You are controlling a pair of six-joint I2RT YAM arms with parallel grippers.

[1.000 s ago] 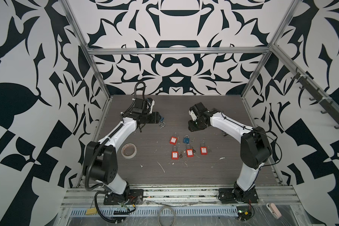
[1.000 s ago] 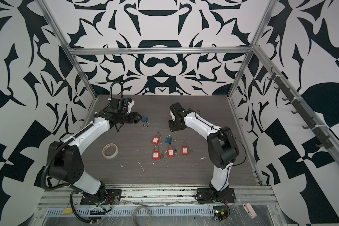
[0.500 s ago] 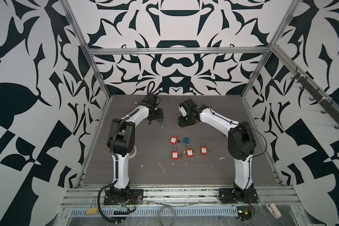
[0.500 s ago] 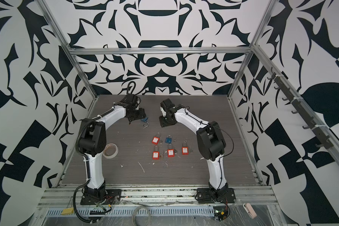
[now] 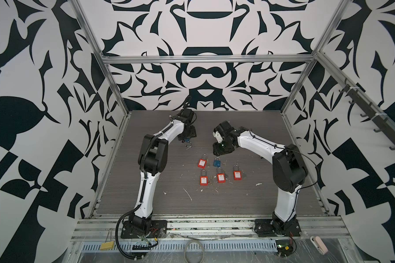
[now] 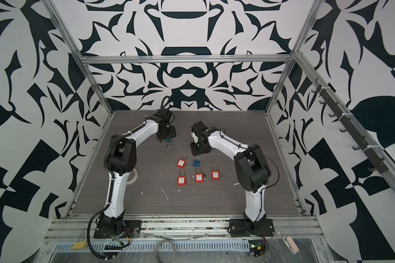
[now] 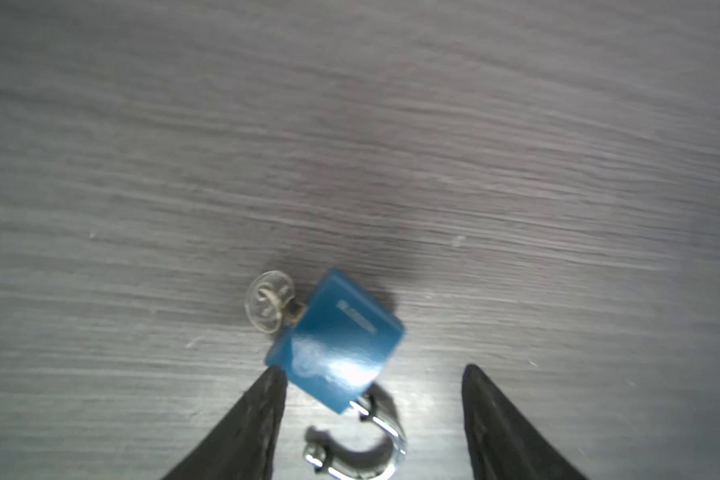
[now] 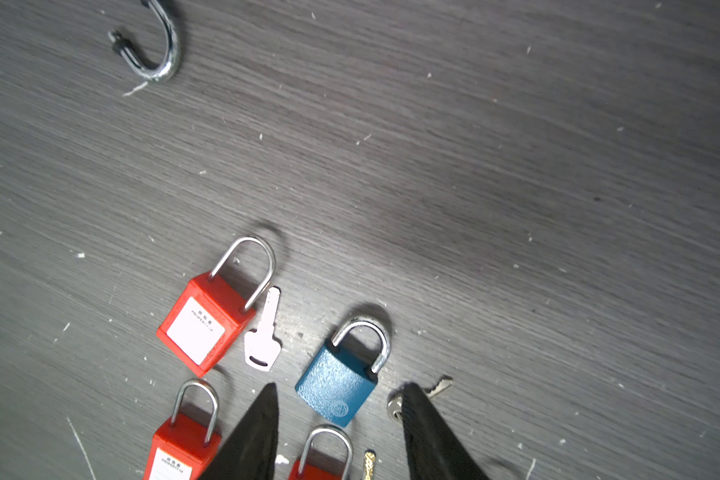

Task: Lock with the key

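- My left hand (image 7: 373, 368) hangs low over the open blue padlock (image 7: 337, 340) with its fingers apart. One fingertip (image 7: 273, 386) sits right at a corner of the lock body, though I cannot tell whether it touches. The other finger stands clear of the lock.
- That padlock lies flat on the grey worktop (image 7: 350, 124) and nothing grips it. In both top views it is left of centre and towards the far side.
- Its key (image 7: 269, 305), with a round clear head, sticks out of the end of the body opposite the shackle (image 7: 366, 449).
- The shackle is swung out: one leg stays in the body and the free end stands apart from it.
- My right hand (image 8: 341, 384) hovers with its fingers apart and clamps nothing. It is at the far edge of the padlock cluster in the middle of the worktop, well apart from my left hand.
- Below it lies a closed blue padlock (image 8: 329, 395). Just beside that is a silver key (image 8: 437, 386), half hidden behind one finger.
- Left of the closed blue padlock is a red padlock (image 8: 202, 328) with a pale key (image 8: 262, 336) just beside its body.
- Nearer to me, three red padlocks (image 5: 221, 177) lie in a row, all with their shackles pointing to the far side.
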